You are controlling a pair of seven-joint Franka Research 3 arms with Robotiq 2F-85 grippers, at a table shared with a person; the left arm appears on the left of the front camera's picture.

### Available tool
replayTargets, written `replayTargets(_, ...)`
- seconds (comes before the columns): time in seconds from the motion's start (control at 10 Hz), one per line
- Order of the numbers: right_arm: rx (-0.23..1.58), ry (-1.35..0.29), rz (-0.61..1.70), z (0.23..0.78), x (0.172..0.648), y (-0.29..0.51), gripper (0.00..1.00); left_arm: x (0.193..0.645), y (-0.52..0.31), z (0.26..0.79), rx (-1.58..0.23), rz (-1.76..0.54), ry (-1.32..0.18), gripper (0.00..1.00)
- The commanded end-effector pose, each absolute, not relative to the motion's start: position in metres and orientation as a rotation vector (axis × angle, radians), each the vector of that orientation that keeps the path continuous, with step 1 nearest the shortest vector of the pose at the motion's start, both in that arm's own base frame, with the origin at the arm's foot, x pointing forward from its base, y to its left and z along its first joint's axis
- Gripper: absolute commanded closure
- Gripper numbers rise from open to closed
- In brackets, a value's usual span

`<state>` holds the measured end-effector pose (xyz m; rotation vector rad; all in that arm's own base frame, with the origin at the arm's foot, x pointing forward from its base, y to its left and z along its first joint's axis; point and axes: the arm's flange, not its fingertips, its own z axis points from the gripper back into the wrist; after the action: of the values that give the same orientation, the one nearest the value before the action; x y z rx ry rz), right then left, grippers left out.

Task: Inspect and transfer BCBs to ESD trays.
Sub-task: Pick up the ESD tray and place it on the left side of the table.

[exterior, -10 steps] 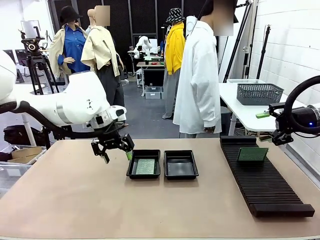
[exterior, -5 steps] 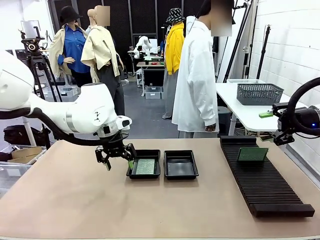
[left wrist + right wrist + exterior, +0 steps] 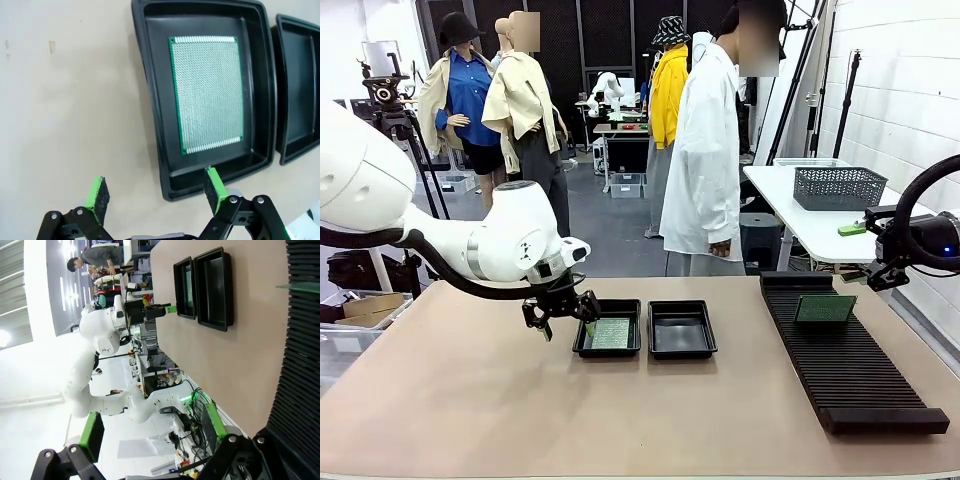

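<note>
BCB [image 3: 207, 95] lies in its ESD tray [image 3: 150, 115]. The left gripper [image 3: 156, 192], jaws apart, hangs over the rim and could knock it askew. The right gripper [image 3: 150, 432] is likewise apart.

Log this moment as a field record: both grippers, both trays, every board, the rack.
left gripper: open, empty, over the left rim of the left ESD tray
right gripper: open, empty, off to the right of the rack
tray BCB: lying flat in the left ESD tray
right ESD tray: empty, beside the left ESD tray
rack BCB: standing in a slot near the rack's far end
person: standing at the table's far side
</note>
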<state>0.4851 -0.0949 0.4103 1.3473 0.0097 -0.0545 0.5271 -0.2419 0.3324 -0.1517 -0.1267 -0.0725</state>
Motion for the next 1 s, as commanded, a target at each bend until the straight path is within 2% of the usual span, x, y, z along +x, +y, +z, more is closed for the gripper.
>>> replayTargets(0.0,1.338,0.014,-0.075,0.411,0.484,-0.093,0.0,0.54,-0.253,0.326,-0.106,-0.009,-0.184,0.0)
replayTargets(0.4,1.338,0.014,-0.075,0.411,0.484,-0.093,0.0,0.556,-0.257,0.32,-0.118,0.085,-0.244,0.0)
replayTargets(0.6,1.338,0.014,-0.075,0.411,0.484,-0.093,0.0,0.562,-0.256,0.319,-0.155,0.1,-0.221,0.0)
replayTargets(0.7,1.338,0.014,-0.075,0.411,0.484,-0.093,0.0,0.563,-0.255,0.319,-0.17,0.106,-0.219,0.05)
replayTargets(0.9,1.338,0.014,-0.075,0.411,0.484,-0.093,0.0,0.565,-0.253,0.318,-0.198,0.117,-0.189,0.23)
